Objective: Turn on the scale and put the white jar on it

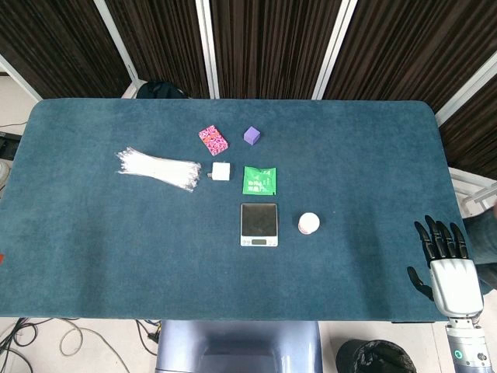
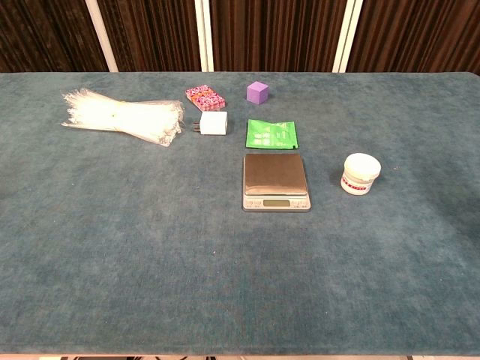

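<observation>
The right hand (image 1: 445, 260) has slim black fingers (image 1: 440, 237) and a black thumb on a pale grey, boxy palm shell. Below it a grey cylindrical wrist carries a small glowing green ring.

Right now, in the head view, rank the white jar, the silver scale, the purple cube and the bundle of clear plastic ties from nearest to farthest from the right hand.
From the right hand at the table's right edge:
1. White jar, right of the scale.
2. Silver scale, table centre.
3. Purple cube, toward the far side.
4. Bundle of clear plastic ties, far left.
</observation>
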You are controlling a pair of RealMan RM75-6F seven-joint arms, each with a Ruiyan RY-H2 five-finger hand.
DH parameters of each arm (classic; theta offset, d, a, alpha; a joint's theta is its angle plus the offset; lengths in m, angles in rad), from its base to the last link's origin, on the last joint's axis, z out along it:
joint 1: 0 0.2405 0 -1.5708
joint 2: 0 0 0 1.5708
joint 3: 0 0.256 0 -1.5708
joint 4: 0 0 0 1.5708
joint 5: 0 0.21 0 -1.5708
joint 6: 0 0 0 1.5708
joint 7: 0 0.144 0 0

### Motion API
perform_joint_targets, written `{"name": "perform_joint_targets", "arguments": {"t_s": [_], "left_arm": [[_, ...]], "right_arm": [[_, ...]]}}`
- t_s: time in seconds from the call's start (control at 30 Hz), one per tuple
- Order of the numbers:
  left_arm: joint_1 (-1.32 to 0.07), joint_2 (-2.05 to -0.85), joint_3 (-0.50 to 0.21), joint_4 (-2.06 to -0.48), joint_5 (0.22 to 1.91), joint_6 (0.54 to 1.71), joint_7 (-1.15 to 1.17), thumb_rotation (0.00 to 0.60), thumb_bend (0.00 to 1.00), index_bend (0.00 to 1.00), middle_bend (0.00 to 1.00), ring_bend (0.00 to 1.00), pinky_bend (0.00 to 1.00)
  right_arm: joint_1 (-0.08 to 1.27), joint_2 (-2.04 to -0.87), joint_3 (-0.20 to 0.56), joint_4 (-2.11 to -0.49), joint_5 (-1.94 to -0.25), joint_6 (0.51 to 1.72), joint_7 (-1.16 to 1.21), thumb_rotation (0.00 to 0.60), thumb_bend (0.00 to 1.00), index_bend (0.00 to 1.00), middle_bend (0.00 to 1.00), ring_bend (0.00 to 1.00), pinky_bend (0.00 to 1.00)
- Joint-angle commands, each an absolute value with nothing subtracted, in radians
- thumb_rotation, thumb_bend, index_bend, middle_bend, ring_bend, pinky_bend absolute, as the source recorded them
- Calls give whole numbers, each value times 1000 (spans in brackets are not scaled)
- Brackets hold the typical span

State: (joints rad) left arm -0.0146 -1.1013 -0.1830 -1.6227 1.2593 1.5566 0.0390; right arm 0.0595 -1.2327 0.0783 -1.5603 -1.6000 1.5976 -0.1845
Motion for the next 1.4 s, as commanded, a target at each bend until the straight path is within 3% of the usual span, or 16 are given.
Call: {"name": "perform_joint_targets", "arguments": {"t_s": [0.03, 0.6, 0.83, 1.1, 1.4], "left_arm": [[-12, -1100, -182, -1628, 1265, 1565, 39, 600, 118, 0, 0, 0, 0], [-3, -1099, -180, -1643, 1275, 1585, 37, 600, 118, 0, 0, 0, 0], [2, -1097, -175, -1647, 1287, 1593, 36, 600, 117, 0, 0, 0, 0], [-5, -1103, -171, -1647, 1282, 1576, 53, 600, 118, 0, 0, 0, 0], [-2, -1101, -173, -1651, 1283, 1583, 50, 600, 117, 0, 0, 0, 0]], "right_arm": [[59, -1233, 77, -1559, -1602, 1599, -188, 600, 361, 0, 0, 60, 0], [48, -1184, 67, -1609, -1591, 1590, -131, 600, 361, 0, 0, 89, 0], [57, -1162, 43, -1597, -1638, 1579, -69, 600, 361, 0, 56, 137, 23], [91, -1131, 15, -1592, -1673, 1516, 9, 600, 362, 0, 82, 164, 241], [264, -1029, 45, -1658, -1724, 1315, 93, 600, 361, 0, 133, 218, 451]]}}
